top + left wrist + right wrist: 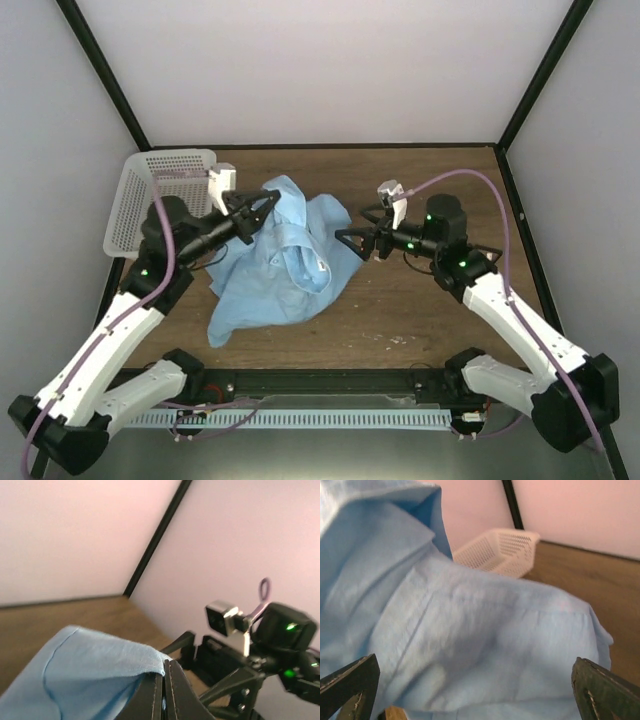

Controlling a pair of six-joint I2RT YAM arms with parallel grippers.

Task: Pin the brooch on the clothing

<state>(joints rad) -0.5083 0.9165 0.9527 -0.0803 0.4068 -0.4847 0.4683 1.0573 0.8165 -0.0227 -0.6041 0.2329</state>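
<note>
left gripper [165, 669] clamped on shirt [290, 262] edge | right gripper [352, 226] spread wide, levelled at shirt

Top view: looking down from above and behind the arm bases, facing the back wall, standing far enough back to be taking in the whole table [420, 320], the shirt [270, 270] and the basket [140, 205].
Left wrist view: sitting low just behind the left gripper [165, 667], facing across the table toward the right arm [285, 630], with the shirt close by.
Right wrist view: looking out between the fingers [600, 685] of the right gripper [475, 682], very near the cloth, facing toward the basket.
Shared: all three are showing the shirt; the top and right wrist views are both catching the basket.
</note>
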